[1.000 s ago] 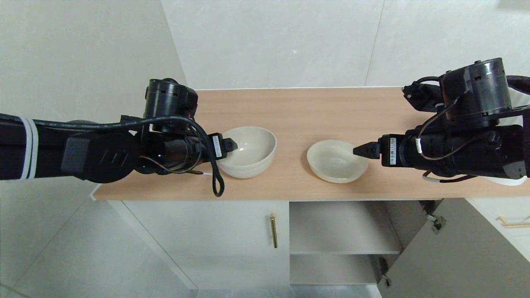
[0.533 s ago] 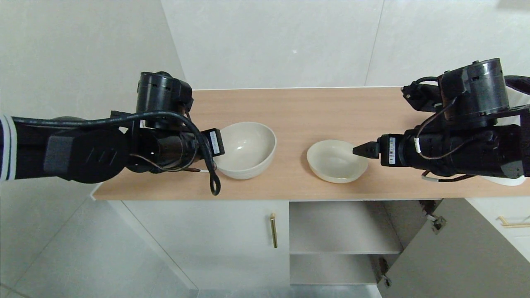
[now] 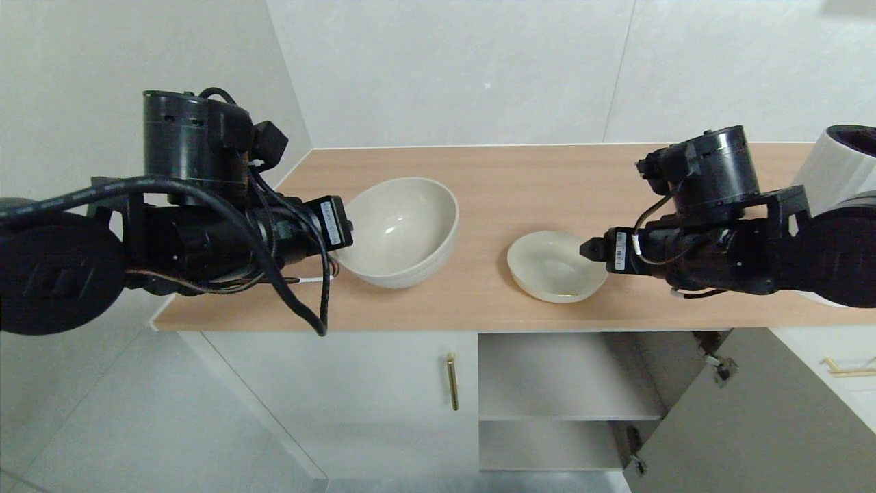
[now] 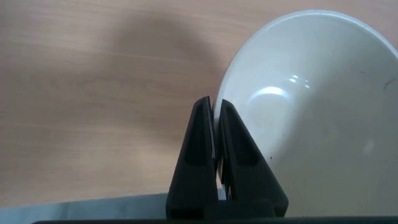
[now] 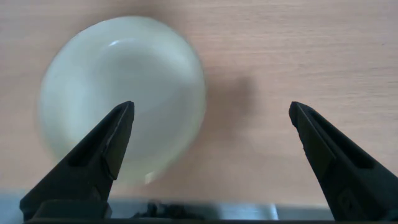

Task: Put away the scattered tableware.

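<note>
Left claw (image 4: 214,109): clenched on the rim of a large, deep off-white ceramic bowl (image 3: 400,229), with the wall pinched between its two fingers.
Large bowl: held tilted with its mouth toward the other arm, over the left part of the light wooden countertop (image 3: 534,178) and seemingly clear of it.
Right claw (image 5: 210,107): spread wide and grasping nothing, poised at the edge of a small, shallow translucent-white bowl (image 3: 556,267).
Small bowl: upright on the countertop, above the white cabinet's open compartment (image 3: 568,373).
Hazard 1: the glazed rim may pivot or slip in the one-point pinch, caused by the bowl's overhanging weight or a quick swing.
Hazard 2: the bowl may strike the counter edge during lowering toward the shelves.
</note>
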